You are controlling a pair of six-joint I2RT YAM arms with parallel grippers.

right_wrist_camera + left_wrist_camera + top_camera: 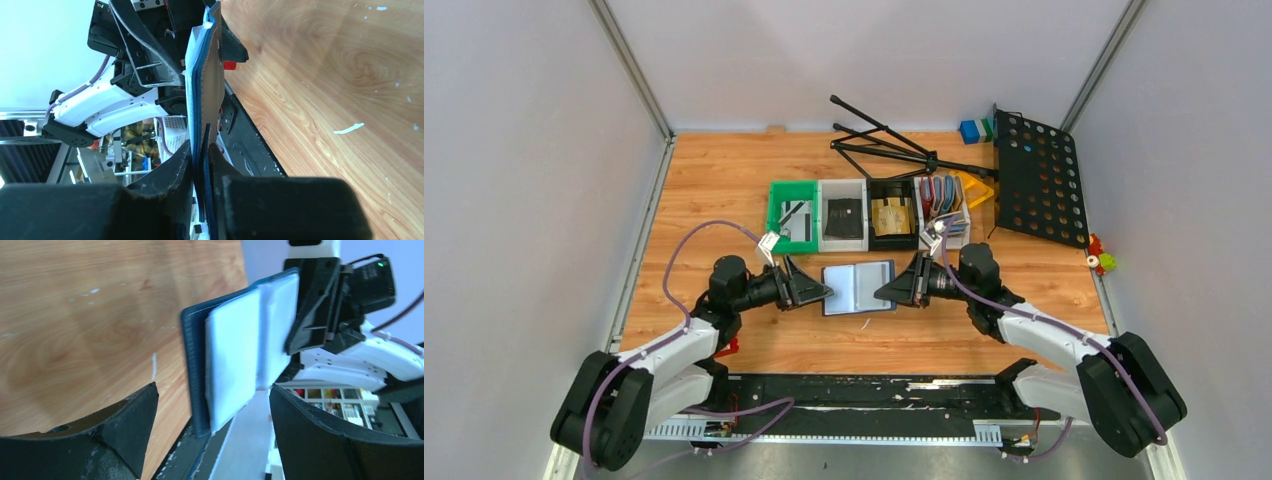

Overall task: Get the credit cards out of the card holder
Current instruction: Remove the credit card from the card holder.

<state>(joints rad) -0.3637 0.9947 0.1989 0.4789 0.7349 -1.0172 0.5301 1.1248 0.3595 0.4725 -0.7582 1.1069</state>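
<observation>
One card holder (pixel 858 287), spread open, clamped by its edge in the right gripper (pixel 200 150); left gripper (pixel 214 392) stands wide open just beside the opposite edge, gripping nothing.

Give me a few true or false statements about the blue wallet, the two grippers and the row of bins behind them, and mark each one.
1. The right gripper is clamped on an edge of the card holder. True.
2. The left gripper is shut on the card holder. False: its jaws stand wide open, touching nothing.
3. The card holder is folded closed. False: it is spread open, pale inside showing.
4. The green bin is the leftmost in the row. True.
</observation>
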